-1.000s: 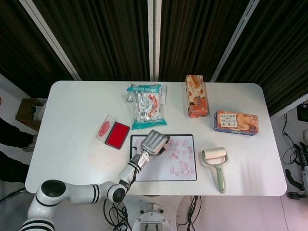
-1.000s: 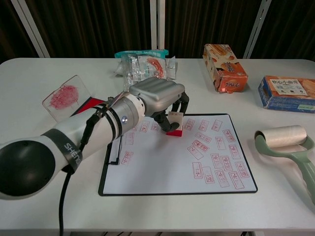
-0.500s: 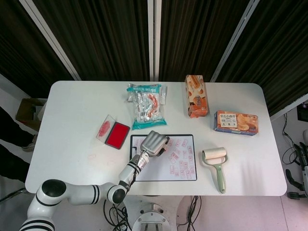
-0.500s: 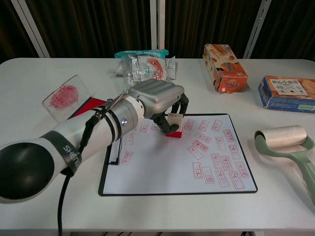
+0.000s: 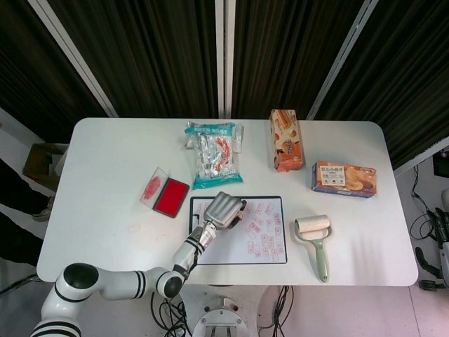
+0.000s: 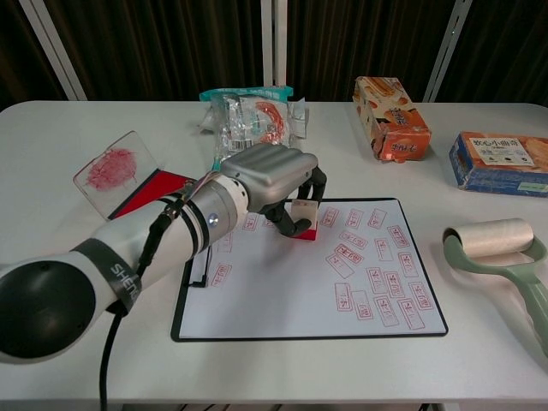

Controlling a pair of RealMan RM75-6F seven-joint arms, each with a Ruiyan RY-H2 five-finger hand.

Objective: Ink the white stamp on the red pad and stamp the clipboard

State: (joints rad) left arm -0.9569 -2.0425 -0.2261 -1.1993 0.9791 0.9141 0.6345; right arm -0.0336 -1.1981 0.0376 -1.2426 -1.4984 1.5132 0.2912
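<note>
My left hand (image 6: 267,180) grips the white stamp (image 6: 302,217), whose red base rests on the clipboard (image 6: 282,300) near its upper left part. From the head view the left hand (image 5: 224,209) covers the stamp. The clipboard sheet (image 5: 228,247) carries several red stamp marks, mostly on its right half. The red ink pad (image 5: 171,197) lies open left of the clipboard, its clear lid (image 6: 116,169) smeared with red. My right hand is at the right edge of the head view.
A snack bag (image 5: 213,154) lies behind the clipboard. Two orange boxes (image 5: 286,139) (image 5: 344,178) sit at the back right. A lint roller (image 5: 314,239) lies right of the clipboard. The table edge (image 6: 342,390) runs close below the clipboard.
My left hand has lowered slightly and drawn a little left, with the stamp still on the clipboard.
</note>
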